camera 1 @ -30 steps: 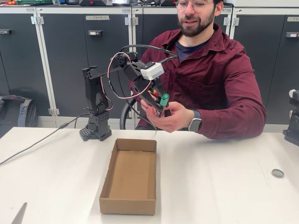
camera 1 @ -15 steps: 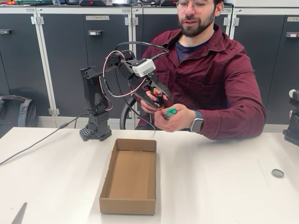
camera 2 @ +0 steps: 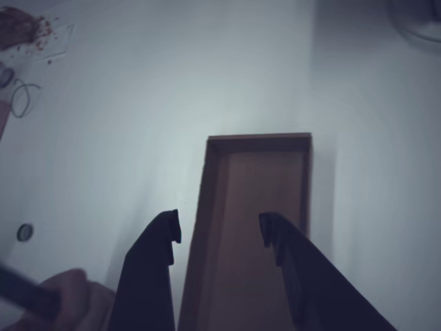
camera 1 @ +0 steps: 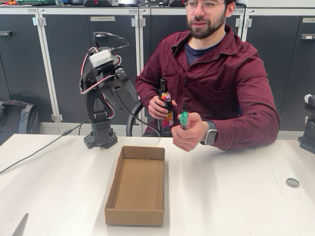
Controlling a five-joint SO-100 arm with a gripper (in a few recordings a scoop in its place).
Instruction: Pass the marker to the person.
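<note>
Green-capped marker [camera 1: 183, 119] in person's hand [camera 1: 189, 135]; gripper [camera 2: 219, 231] spread, empty, above cardboard box [camera 1: 138, 184] rim.

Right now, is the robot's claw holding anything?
Nothing: the gripper has its jaws open and empty. The green-capped marker is in the person's fist, gripped by its barrel.

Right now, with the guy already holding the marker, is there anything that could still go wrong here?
Little, probably. The marker sits in the person's hand, stretched out over the table; a loose grip could drop it. The other hand holds a bottle near the arm; a swing might bump it. The open gripper hangs above the cardboard box; lowering carelessly could catch it.
</note>
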